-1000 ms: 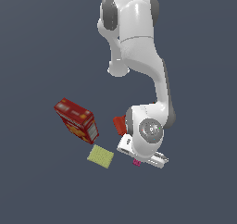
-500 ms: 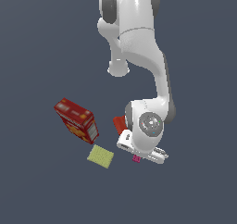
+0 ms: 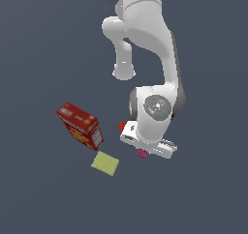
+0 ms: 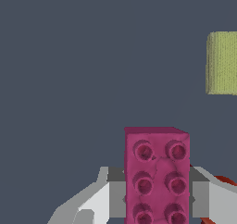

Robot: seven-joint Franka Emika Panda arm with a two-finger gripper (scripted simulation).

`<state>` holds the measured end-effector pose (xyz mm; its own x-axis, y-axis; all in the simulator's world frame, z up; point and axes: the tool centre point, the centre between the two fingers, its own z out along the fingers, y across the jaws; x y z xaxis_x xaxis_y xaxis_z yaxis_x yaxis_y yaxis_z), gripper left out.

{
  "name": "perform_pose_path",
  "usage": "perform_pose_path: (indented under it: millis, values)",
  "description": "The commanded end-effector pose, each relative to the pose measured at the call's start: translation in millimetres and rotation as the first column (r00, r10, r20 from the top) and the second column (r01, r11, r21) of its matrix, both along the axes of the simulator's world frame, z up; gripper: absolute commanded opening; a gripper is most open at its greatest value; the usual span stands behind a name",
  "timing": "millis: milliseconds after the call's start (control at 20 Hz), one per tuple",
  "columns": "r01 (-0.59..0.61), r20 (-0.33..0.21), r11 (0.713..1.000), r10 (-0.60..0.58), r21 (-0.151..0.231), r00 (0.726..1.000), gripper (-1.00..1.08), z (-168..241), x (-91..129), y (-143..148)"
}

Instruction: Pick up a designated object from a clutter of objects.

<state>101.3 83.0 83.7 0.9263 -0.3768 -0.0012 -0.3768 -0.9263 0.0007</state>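
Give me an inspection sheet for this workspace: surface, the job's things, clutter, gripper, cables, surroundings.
Surface: plain dark grey floor, no markings.
Job's things: small pink brick, studs facing the wrist camera, lying between the fingers; in the exterior view only a bit shows under the hand.
Clutter: red box at the exterior view's left; yellow pad flat, apart from the brick; a red object mostly hidden behind the arm.
Gripper: gripper low over the brick, one finger on each side; contact cannot be confirmed.
Cables: nothing seen.
Surroundings: nothing seen beyond the floor.
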Motion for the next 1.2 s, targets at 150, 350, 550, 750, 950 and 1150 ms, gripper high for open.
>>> perform_pose_path:
  millis: [150,350,550,750,950,1150]
  values:
    - [0.000,0.001,1.000,0.000,0.000,1.000,-1.00,41.8,-24.4,-5.2]
    - [0.000,0.001,1.000,0.000,0.000,1.000,-1.00,72.9,-42.6,-9.3]
    - [0.000,0.001,1.000,0.000,0.000,1.000,-1.00,104.7,-61.0,-13.2]
    - [0.000,0.001,1.000,0.000,0.000,1.000,-1.00,137.4,-79.7,-17.2]
    - [0.000,0.001,1.000,0.000,0.000,1.000,-1.00,171.4,-98.8,-21.3]
    - [0.000,0.001,1.000,0.000,0.000,1.000,-1.00,207.2,-118.5,-25.6]
